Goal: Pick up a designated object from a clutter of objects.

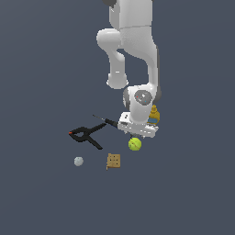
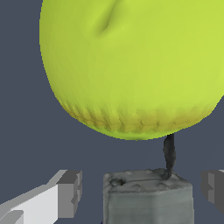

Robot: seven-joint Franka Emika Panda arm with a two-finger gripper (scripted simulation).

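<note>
In the wrist view the designated object [image 2: 147, 197], a small grey metallic-looking block with a thin dark stem, sits between my fingertips [image 2: 70, 194]. A narrow gap shows on each side of it, so the gripper [image 2: 142, 191] is open around it. The yellow-green tennis ball [image 2: 131, 65] fills the view just beyond the block. In the exterior view my gripper [image 1: 136, 133] hangs low right above the tennis ball [image 1: 134, 144], and the designated object is hidden under the hand.
The clutter lies around the hand: a black clamp with an orange tip [image 1: 87, 134], a screwdriver [image 1: 104, 120], a yellow mustard bottle [image 1: 153, 114] behind the wrist, a pale ball [image 1: 78, 161] and a tan dotted square [image 1: 113, 160].
</note>
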